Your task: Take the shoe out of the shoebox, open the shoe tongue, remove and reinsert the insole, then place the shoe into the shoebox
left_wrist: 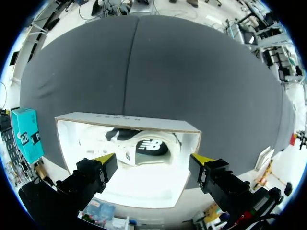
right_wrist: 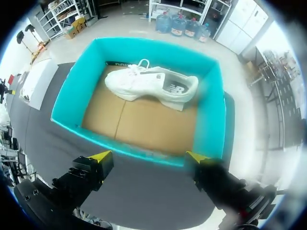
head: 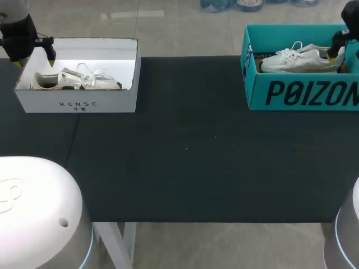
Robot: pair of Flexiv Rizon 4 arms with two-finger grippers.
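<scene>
Shoe (left_wrist: pixel 139 148) with a dark patch lies in the white shoebox (left_wrist: pixel 124 122) at ten o'clock on the table (head: pixel 185 145), just ahead of my left gripper (left_wrist: pixel 153 158), fingers spread wide, holding nothing. My right gripper (right_wrist: pixel 148 156) (equally wide, equally empty) hangs over the teal shoebox (right_wrist: pixel 72 96) at two o'clock, its white shoe (right_wrist: pixel 153 86) by the far wall.

i see a dark cloth (head: pixel 185 145), matt and unshiny. on that cloth, the white shoebox (head: pixel 78 103) looks like smooth card; the teal shoebox (right_wrist: pixel 211 120) is matt card, its floor bare brown cardboard. its white shoe (right_wrist: pixel 153 86) looks smooth.
</scene>
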